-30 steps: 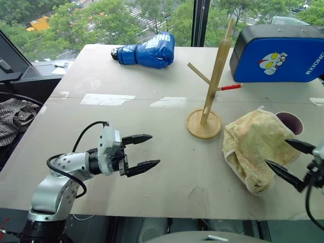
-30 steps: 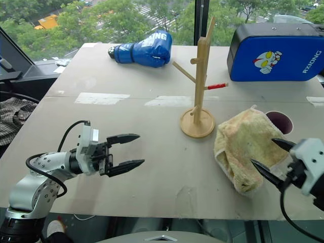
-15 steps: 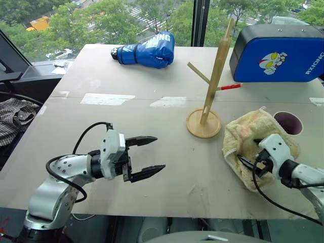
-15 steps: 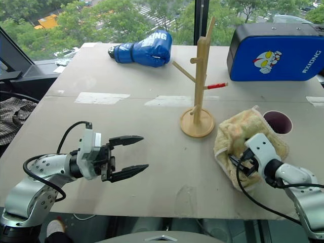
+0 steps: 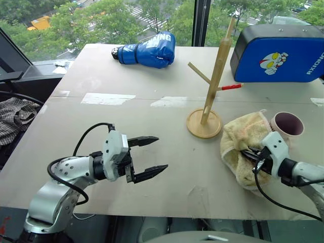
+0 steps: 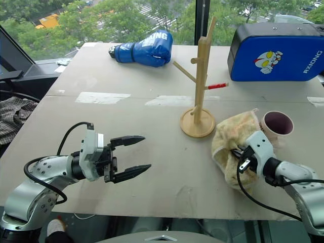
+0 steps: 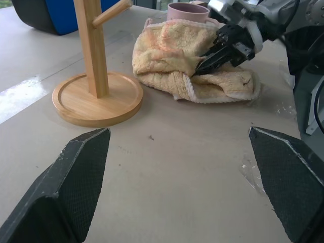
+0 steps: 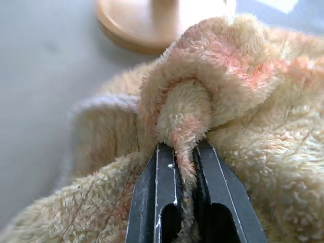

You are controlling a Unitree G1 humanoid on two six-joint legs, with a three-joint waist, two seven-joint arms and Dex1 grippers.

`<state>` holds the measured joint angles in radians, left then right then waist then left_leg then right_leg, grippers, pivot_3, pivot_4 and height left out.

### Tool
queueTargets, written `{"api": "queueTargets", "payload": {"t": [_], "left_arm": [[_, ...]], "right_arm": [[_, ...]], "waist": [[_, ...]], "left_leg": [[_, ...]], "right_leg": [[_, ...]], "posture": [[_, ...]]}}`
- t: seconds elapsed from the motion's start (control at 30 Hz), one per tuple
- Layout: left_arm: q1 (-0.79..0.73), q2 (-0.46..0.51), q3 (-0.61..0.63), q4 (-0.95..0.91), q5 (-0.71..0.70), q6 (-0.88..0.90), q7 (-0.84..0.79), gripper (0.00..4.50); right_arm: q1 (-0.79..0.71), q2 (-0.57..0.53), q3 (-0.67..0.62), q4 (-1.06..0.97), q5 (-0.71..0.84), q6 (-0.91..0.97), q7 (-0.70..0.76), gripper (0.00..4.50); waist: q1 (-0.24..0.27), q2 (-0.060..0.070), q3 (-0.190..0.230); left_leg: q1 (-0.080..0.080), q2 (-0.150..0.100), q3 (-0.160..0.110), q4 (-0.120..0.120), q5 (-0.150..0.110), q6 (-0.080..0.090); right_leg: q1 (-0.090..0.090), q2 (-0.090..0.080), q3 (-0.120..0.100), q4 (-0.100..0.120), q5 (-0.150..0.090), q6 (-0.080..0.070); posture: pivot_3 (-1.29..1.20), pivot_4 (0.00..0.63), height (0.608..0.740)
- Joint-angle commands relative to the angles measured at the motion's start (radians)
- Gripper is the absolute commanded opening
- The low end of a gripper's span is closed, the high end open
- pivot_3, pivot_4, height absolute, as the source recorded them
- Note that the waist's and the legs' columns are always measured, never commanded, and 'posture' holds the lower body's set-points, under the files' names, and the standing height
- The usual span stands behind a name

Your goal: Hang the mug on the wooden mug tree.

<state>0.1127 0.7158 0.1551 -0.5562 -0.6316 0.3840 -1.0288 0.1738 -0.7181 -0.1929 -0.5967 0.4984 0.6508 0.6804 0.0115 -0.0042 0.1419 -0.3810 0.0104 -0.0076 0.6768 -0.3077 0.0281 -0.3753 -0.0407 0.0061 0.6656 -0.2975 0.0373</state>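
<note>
From the head views, the right tool (image 5: 251, 154) sits at the lower right of the frame with its fingers pinched shut on a fold of the yellow towel (image 5: 242, 147), which is bunched up beside the mug (image 5: 287, 124); the mug stands upright at the right edge of the frame, its dark inside showing, the towel crowding its near side. The wooden mug tree (image 5: 210, 86) stands right of centre, just up and left of the towel, with the red-tipped peg pointing toward the mug. The left tool (image 5: 147, 157) hangs over the surface (image 5: 167, 152) at lower left, fingers spread wide and holding nothing. In the left wrist view the towel lies heaped close to the tree's round base, the mug's rim peeking over the top of it; whether cloth actually touches the mug I can't quite make out from here. The right wrist view shows the two fingers (image 8: 167, 202) clamped tight on a thin roll of terry. My worry is the drag: if the towel is pulled away quickly and any part is caught under or against the mug, the mug could tip or slide toward the surface's edge. Pulled the other way, the cloth could nudge the tree's base.
</note>
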Motion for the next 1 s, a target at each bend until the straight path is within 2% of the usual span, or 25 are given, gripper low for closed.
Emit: {"api": "queueTargets", "payload": {"t": [0.03, 0.13, 0.27, 0.43, 0.53, 0.6, 0.7, 0.87, 0.97, 1.0], "left_arm": [[-0.02, -0.004, 0.002, 0.001, -0.02, -0.02, -0.011, 4.5], [-0.026, -0.007, 0.0, 0.007, -0.023, -0.02, -0.013, 4.5], [-0.035, -0.012, -0.005, 0.012, -0.024, -0.025, -0.016, 4.5], [-0.047, -0.032, -0.012, 0.013, -0.04, -0.03, -0.027, 4.5], [-0.051, -0.039, -0.017, 0.012, -0.037, -0.032, -0.023, 4.5], [-0.052, -0.042, -0.021, 0.009, -0.036, -0.034, -0.019, 4.5], [-0.056, -0.049, -0.023, -0.002, -0.043, -0.033, -0.011, 4.5], [-0.073, -0.074, -0.003, -0.033, -0.097, -0.053, -0.008, 4.5], [-0.091, -0.072, -0.007, -0.047, -0.139, -0.029, -0.01, 4.5], [-0.097, -0.075, -0.009, -0.054, -0.151, -0.027, -0.009, 4.5]], "right_arm": [[-0.014, 0.02, -0.149, -0.131, 0.262, 0.039, 0.035, 0.04], [-0.062, 0.028, -0.276, -0.152, 0.525, 0.076, -0.04, 0.04], [-0.088, -0.038, -0.501, -0.063, 0.856, 0.095, -0.153, 0.04], [-0.123, -0.146, -0.743, 0.133, 1.091, 0.084, -0.229, 0.04], [-0.204, -0.215, -0.832, 0.275, 1.133, 0.058, -0.271, 0.04], [-0.25, -0.252, -0.863, 0.357, 1.116, 0.047, -0.286, 0.04], [-0.316, -0.328, -0.844, 0.509, 0.927, -0.013, -0.299, 0.04], [-0.217, -0.432, -0.636, 0.649, 0.452, -0.133, -0.242, 0.04], [-0.153, -0.438, -0.472, 0.737, 0.215, -0.23, -0.192, 0.04], [-0.172, -0.417, -0.418, 0.784, 0.164, -0.243, -0.208, 0.04]], "waist": [[0.0, 0.0, 0.0], [-0.002, 0.0, 0.0], [0.003, -0.001, 0.001], [0.002, -0.001, 0.001], [-0.003, 0.0, 0.001], [-0.004, 0.0, 0.001], [-0.003, 0.0, 0.001], [-0.001, 0.0, 0.001], [0.0, 0.0, 0.001], [0.0, 0.001, 0.001]], "left_leg": [[0.0, 0.0, 0.0, 0.0, 0.0, 0.001], [0.0, 0.0, 0.0, 0.0, -0.001, 0.001], [0.0, 0.0, 0.0, 0.0, -0.001, 0.001], [-0.001, 0.0, 0.001, 0.0, -0.001, 0.001], [-0.001, 0.0, 0.002, 0.0, -0.001, 0.001], [0.0, 0.0, 0.003, 0.0, -0.001, 0.001], [0.0, 0.0, 0.003, 0.0, -0.001, 0.001], [0.0, 0.001, 0.005, 0.0, 0.0, 0.001], [0.0, 0.001, 0.006, 0.0, 0.002, -0.003], [0.0, 0.001, 0.006, 0.0, 0.002, -0.003]], "right_leg": [[0.0, 0.0, 0.0, 0.0, 0.0, 0.0], [0.0, 0.0, 0.0, 0.0, 0.0, 0.0], [0.0, 0.0, 0.0, 0.0, 0.0, 0.0], [0.001, -0.001, -0.001, -0.001, 0.0, 0.0], [0.0, 0.0, 0.001, -0.001, 0.0, 0.0], [0.001, 0.001, 0.002, 0.0, 0.0, 0.0], [0.001, 0.001, 0.003, 0.0, 0.0, 0.0], [0.0, 0.001, 0.004, -0.001, 0.0, 0.0], [0.0, 0.001, 0.005, -0.001, 0.0, 0.0], [0.0, 0.001, 0.005, -0.001, 0.0, 0.0]], "posture": [[0.0, 0.15, 0.74], [0.0, 0.15, 0.74], [0.0, 0.15, 0.74], [0.0, 0.15, 0.74], [0.0, 0.15, 0.74], [0.0, 0.15, 0.74], [0.0, 0.15, 0.74], [0.0, 0.15, 0.74], [0.0, 0.15, 0.74], [0.0, 0.15, 0.74]]}}
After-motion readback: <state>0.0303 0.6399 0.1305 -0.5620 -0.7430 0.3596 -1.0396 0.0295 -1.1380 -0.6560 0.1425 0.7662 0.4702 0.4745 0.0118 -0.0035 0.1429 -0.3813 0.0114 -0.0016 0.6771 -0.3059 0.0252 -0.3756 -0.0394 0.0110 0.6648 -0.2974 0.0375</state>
